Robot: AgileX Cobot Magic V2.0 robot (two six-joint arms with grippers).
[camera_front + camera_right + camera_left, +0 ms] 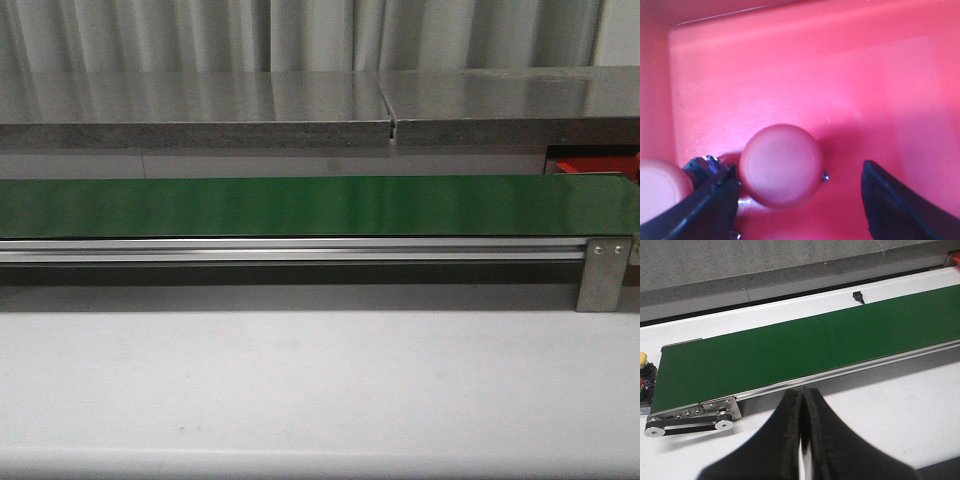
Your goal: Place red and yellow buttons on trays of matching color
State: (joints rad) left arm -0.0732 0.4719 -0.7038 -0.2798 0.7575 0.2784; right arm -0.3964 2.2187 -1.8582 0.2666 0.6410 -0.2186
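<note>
In the right wrist view my right gripper (799, 172) stands open inside the red tray (840, 75). A red button (781, 165) rests on the tray floor between the fingers, close to one finger and well apart from the other. A second red button (659, 187) lies just outside that near finger. My left gripper (801, 395) is shut on nothing, over the white table beside the green conveyor belt (805, 347). A yellow button (643, 360) on a black base sits past the belt's end. No yellow tray is in view.
The front view shows the green belt (320, 205) with its aluminium rail (290, 250), a white table (320, 390) in front and a grey counter (200, 110) behind. A red corner (592, 166) shows at the far right. Neither arm appears there. A small black sensor (858, 297) stands beside the belt.
</note>
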